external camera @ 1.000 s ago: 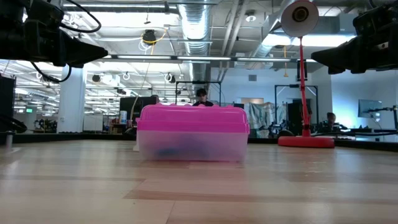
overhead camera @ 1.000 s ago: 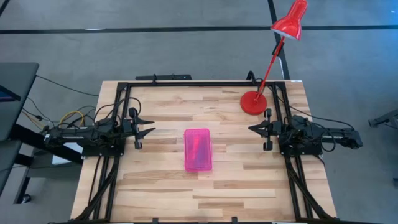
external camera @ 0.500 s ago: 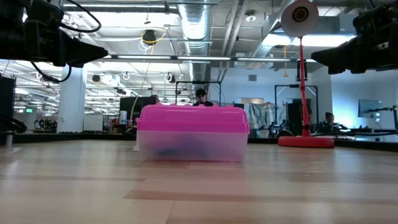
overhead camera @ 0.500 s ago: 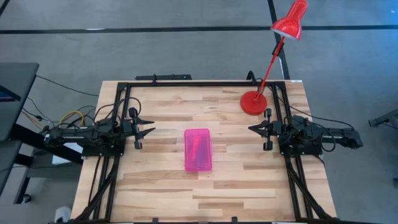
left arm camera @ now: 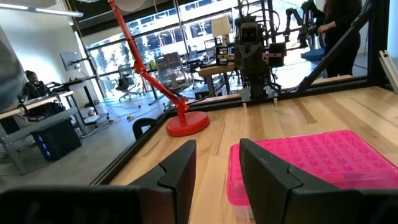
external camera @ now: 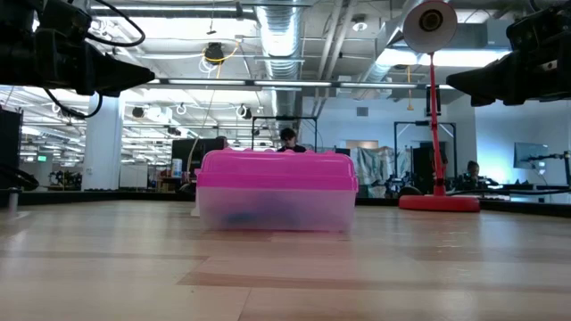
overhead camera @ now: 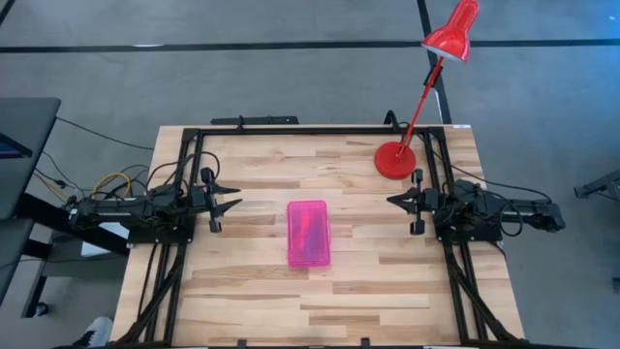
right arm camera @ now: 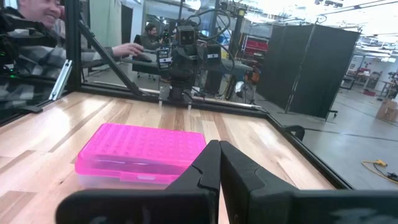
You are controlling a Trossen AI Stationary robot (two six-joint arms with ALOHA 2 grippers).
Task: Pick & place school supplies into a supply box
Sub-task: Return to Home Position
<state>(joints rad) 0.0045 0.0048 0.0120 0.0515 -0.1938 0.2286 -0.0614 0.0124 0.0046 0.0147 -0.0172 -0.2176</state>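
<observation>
The supply box (overhead camera: pixel 308 233) lies shut in the middle of the table, pink lid on top, its clear base (external camera: pixel 272 214) resting flat on the wood. Dim bluish shapes show through the base; the school supplies are otherwise hidden. My left gripper (overhead camera: pixel 231 196) hovers open to the left of the box, above table height, pointing at it. My right gripper (overhead camera: pixel 392 201) hovers shut to the right of the box, also pointing at it. The box (left arm camera: pixel 311 162) shows past the left fingers, and the box (right arm camera: pixel 140 152) shows past my right gripper (right arm camera: pixel 219 146).
A red lamp stands on its round base (overhead camera: pixel 394 159) at the table's far right, close behind the right arm, its shade reaching beyond the far edge. A black frame (overhead camera: pixel 291 129) runs round the table. People stand beyond the table (right arm camera: pixel 37 37).
</observation>
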